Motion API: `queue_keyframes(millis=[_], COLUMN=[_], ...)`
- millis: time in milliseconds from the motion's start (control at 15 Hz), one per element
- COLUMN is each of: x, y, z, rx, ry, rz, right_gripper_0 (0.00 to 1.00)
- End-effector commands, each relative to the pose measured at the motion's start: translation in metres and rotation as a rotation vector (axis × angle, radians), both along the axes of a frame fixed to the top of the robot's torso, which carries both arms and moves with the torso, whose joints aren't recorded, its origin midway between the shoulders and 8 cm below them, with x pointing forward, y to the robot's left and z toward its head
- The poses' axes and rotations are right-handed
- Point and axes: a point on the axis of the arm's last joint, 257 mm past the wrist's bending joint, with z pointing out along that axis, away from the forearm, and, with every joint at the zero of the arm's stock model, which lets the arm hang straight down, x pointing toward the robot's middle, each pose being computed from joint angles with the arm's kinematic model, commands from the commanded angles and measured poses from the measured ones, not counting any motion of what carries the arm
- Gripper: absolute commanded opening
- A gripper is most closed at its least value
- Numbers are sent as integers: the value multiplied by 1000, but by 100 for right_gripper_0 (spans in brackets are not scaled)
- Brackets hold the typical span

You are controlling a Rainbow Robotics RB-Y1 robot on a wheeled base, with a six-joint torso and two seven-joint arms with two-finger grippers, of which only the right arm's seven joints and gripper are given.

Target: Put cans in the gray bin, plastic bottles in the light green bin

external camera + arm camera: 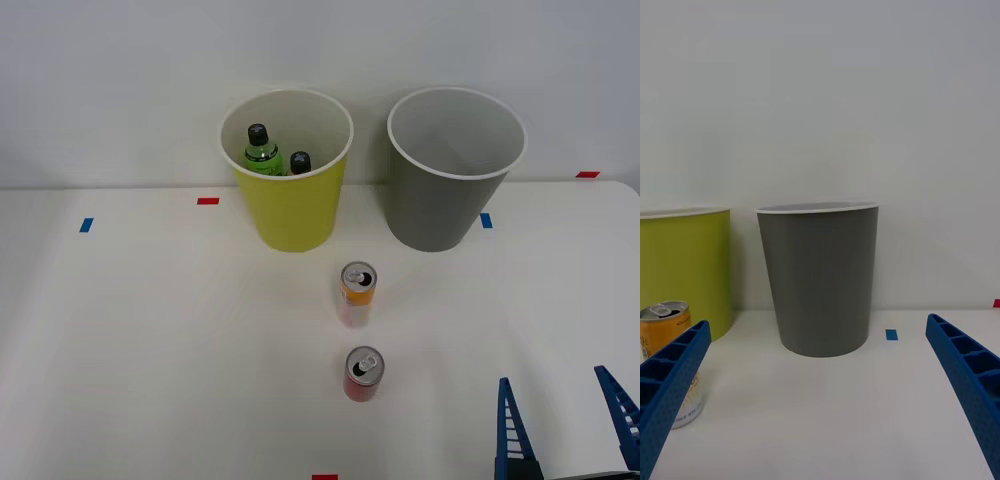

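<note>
Front view showed a white bench [150, 330] with two tapered bins standing side by side at its far edge, against a pale wall. The light green bin [290, 210] stood to the robot's left of the gray bin [440, 205], the two near each other but not touching. Inside the light green bin were the two plastic bottles: the green bottle [261, 150] with its black cap stood toward the left wall, and the second bottle [299, 162], of which little more than the black cap showed, sat just beside it. The inside of the gray bin looked pale and bare as far as it could be seen.

Both cans stood upright on the bench in front of the bins, roughly in line, one behind the other. The orange-yellow can [357, 293] was the nearer to the bins; the red can [362, 373] stood closer to the robot, apart from it.

The right gripper [565, 425] was at the near right corner of the bench, its blue ribbed jaws spread wide and released, grasping nothing, well to the right of the red can. In the right wrist view the gray bin [820, 281] stood straight ahead between the parted fingers [966, 375], with the light green bin [685, 270] beside it and the orange-yellow can [662, 324] partly behind one finger. Small blue tape marks [486, 220] and red tape marks [207, 201] lay on the bench.
</note>
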Motion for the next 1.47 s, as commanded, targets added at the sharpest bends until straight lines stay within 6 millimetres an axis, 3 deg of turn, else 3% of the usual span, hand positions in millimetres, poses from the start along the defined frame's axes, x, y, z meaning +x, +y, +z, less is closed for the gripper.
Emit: queue_keyframes(millis=[67,200,733,1133,1467], x=[0,-3,-12,-16,-17], y=[-3,-2,14,58,70], z=[-16,-33,-40,-57,-56], rx=[2,23,-162,-15,-43], ry=[40,58,73,147,132], rz=[-4,11,230,306,354], right_gripper_0=[100,100,100,100,100])
